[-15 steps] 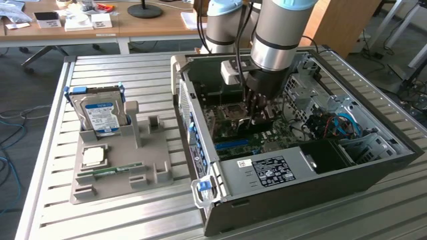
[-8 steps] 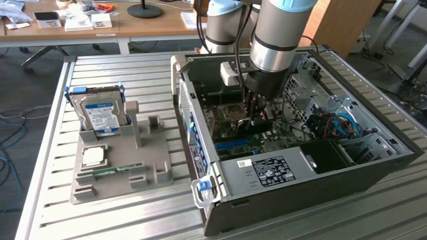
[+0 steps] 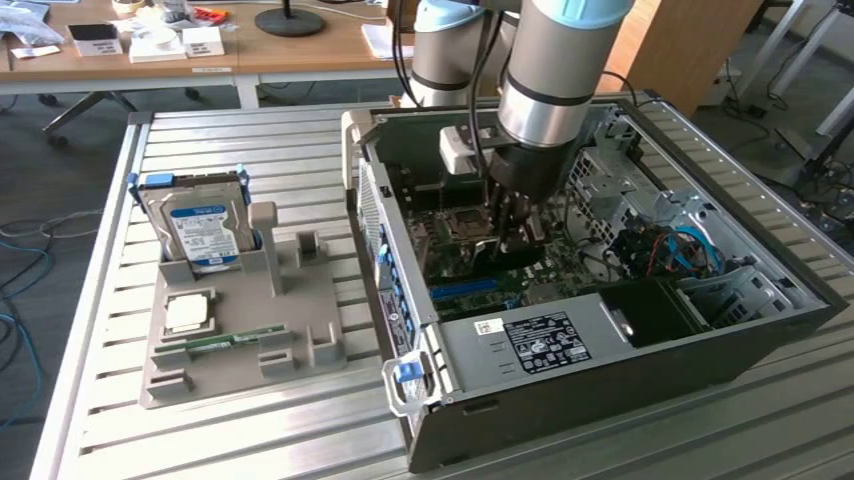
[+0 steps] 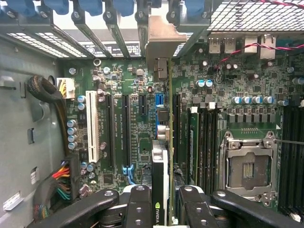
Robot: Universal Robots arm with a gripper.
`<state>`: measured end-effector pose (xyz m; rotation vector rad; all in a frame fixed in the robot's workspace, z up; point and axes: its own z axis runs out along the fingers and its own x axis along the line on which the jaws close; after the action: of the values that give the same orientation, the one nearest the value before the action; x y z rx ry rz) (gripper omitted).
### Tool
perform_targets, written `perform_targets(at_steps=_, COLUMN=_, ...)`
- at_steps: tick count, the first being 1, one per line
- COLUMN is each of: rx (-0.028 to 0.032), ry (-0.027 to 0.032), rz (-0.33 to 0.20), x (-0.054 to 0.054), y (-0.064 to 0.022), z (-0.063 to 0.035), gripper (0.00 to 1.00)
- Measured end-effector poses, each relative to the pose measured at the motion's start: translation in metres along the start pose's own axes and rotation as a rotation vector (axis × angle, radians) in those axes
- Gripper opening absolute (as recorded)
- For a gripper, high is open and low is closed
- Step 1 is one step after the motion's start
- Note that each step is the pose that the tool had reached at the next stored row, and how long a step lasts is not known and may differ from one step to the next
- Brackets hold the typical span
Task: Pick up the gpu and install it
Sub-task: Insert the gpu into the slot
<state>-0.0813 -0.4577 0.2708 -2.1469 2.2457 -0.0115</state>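
Bench (image 3: 240,440): computer case (image 3: 601,400) toward the exterior view's right, parts holder (image 3: 274,300) beside it on the left
Parts holder: hard drive (image 3: 200,225) upright at far end, memory stick (image 3: 234,340) lying nearer
Case: motherboard (image 4: 128,76) on its bottom
gpu (image 4: 160,156): edge-on over the motherboard, between the claw (image 4: 161,204) fingers

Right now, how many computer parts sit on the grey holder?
3: the hard drive stands on edge at the far end, the processor chip lies midway, the memory stick lies nearest the camera. None seems hidden.
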Motion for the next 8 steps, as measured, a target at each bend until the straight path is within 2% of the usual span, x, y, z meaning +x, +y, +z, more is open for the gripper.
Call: perform_targets(at_steps=8, rx=0.0, ry=0.0002, rz=0.0, x=0.0019, y=0.0019, z=0.0003, gripper=0.27)
